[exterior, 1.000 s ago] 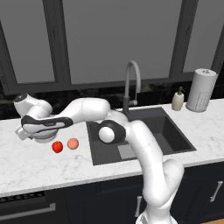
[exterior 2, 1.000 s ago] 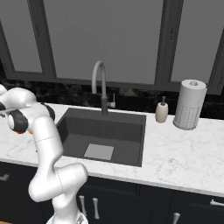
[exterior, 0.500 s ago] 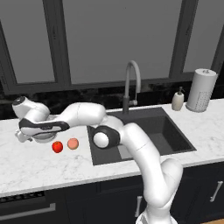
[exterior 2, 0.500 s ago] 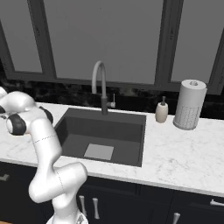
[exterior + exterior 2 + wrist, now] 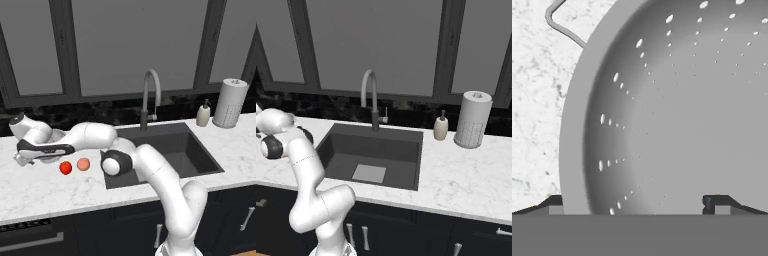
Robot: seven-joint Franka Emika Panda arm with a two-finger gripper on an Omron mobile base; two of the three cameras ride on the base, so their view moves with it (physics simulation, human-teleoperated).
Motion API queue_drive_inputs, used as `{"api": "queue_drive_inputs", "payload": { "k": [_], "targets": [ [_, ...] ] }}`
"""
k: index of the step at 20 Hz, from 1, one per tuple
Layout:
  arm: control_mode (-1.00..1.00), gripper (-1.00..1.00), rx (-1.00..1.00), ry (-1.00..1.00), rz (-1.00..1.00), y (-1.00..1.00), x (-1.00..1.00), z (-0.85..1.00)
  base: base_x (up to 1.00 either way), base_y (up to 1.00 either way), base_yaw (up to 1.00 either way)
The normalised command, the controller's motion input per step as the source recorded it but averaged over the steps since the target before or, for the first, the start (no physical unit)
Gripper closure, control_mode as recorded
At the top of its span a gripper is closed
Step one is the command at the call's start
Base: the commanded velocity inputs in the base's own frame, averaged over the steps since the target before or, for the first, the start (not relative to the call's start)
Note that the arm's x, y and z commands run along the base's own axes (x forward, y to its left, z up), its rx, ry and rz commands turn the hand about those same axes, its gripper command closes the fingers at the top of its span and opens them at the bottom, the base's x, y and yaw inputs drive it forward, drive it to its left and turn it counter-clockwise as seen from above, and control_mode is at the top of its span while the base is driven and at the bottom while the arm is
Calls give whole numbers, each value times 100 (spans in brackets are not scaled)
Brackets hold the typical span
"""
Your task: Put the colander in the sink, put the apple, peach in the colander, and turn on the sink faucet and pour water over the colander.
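My pincer (image 5: 634,204) hangs wide open over the colander (image 5: 677,110), its rim between the tips, nothing gripped; the bowl holds nothing. It sits on the counter (image 5: 45,187), the apple (image 5: 65,167) and peach (image 5: 83,164) beside it, left of the sink (image 5: 175,150), whose basin holds nothing.

White glossy arm (image 5: 160,175), rounded segments, dark joint caps, 2 small dark fingertips (image 5: 716,202).

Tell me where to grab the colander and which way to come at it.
Grip the colander by its rim wall, coming straight down. It sits upright on the counter with its mouth up, and the rim is thin enough to pinch. The open end effector already straddles the near rim, one finger inside the bowl. The wire handle looks too slim.
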Motion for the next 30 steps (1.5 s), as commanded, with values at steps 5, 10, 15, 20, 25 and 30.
{"api": "queue_drive_inputs", "payload": {
  "k": [5, 10, 15, 20, 25, 30],
  "targets": [
    [-100, 100, 0, 0, 0, 4, 1, -8, 0, 0, 0],
    [-100, 100, 0, 0, 0, 0, 0, 0, 0, 0, 0],
    [-100, 100, 0, 0, 0, 0, 0, 0, 0, 0, 0],
    [-100, 100, 0, 0, 0, 0, 0, 0, 0, 0, 0],
    [-100, 100, 0, -12, 1, 0, -21, 15, 0, 0, 0],
    [-100, 100, 0, -24, 2, -4, -22, 48, 0, 0, 0]
  ]
}}
